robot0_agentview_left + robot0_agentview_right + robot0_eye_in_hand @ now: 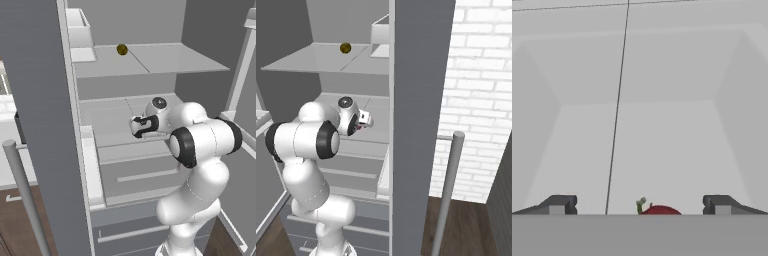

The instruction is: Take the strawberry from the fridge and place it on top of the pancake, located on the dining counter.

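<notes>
Hand view is showing the gripper [640, 206] reaching inside the smooth grey fridge [642, 75], jaws spread wide around a small, rounded red strawberry [660, 210].

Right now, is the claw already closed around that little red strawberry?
No. In the hand view the claw stands wide open, its fingertips far apart, with the strawberry lying untouched between them.

Red strawberry [659, 210] lies on the open fridge [150, 65] shelf.
</notes>
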You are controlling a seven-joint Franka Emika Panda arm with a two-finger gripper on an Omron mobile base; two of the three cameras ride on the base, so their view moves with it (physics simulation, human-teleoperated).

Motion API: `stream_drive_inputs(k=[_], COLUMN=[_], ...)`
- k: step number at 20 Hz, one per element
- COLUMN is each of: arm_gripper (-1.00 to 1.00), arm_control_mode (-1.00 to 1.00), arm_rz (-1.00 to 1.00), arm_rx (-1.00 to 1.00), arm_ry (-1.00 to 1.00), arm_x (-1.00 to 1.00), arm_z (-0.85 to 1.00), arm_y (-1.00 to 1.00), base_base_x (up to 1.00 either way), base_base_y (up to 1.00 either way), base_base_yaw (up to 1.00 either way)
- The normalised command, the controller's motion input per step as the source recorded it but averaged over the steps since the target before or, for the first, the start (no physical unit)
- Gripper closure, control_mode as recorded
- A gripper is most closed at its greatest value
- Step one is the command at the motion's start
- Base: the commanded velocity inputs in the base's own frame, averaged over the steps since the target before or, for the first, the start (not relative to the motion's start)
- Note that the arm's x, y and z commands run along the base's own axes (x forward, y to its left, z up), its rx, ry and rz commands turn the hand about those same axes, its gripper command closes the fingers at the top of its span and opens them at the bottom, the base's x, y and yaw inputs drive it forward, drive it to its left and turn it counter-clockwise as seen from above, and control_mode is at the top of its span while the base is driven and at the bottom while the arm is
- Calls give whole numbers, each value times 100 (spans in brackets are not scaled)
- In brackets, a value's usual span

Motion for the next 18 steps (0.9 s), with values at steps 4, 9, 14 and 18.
stream_drive_inputs(k=[4,9,14,18], arm_gripper=[-100,-100,-100,100], arm_control_mode=[-100,-100,-100,-100], arm_rz=[0,0,0,0], arm_rx=[0,0,0,0], arm_ry=[0,0,0,0], arm_x=[-3,-14,-21,-9], arm_z=[-19,-21,-21,-23], arm_y=[-1,-9,-10,-1], base_base_x=[0,0,0,0], base_base_y=[0,0,0,0], base_base_yaw=[0,0,0,0])
